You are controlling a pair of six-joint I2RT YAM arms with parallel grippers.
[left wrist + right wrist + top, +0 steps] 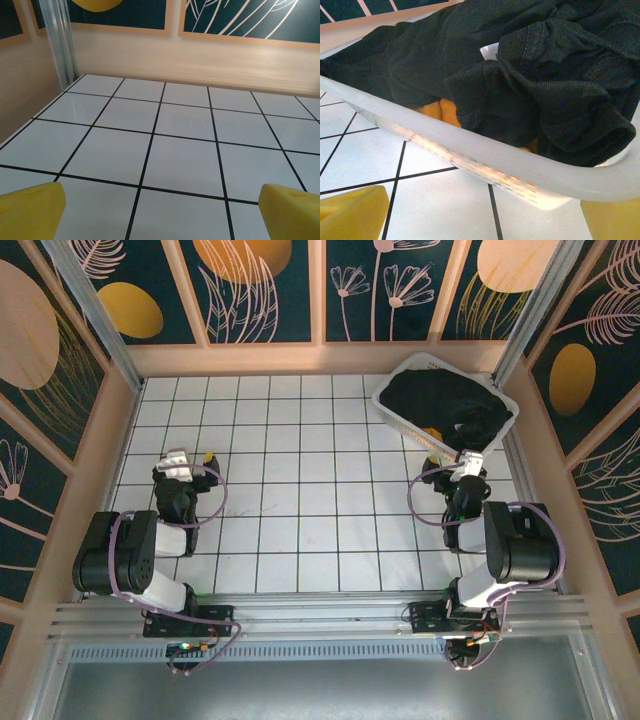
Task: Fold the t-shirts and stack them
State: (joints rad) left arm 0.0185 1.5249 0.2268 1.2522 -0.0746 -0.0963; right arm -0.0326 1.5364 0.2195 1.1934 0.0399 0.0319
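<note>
Left hand [187, 459] and right hand [468, 459] hang spread and empty, the right facing a crumpled black cloth t-shirt [520, 75] in a white plastic lattice basket [470, 150].

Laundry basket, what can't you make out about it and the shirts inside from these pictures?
Orange-yellow t-shirts: right wrist view shows slivers under the black t-shirt; their number cannot be told.
White label on the black t-shirt, same view: too small to read.
Basket, same view: far rim hidden by the black t-shirt, right end cut off by the frame edge.
</note>
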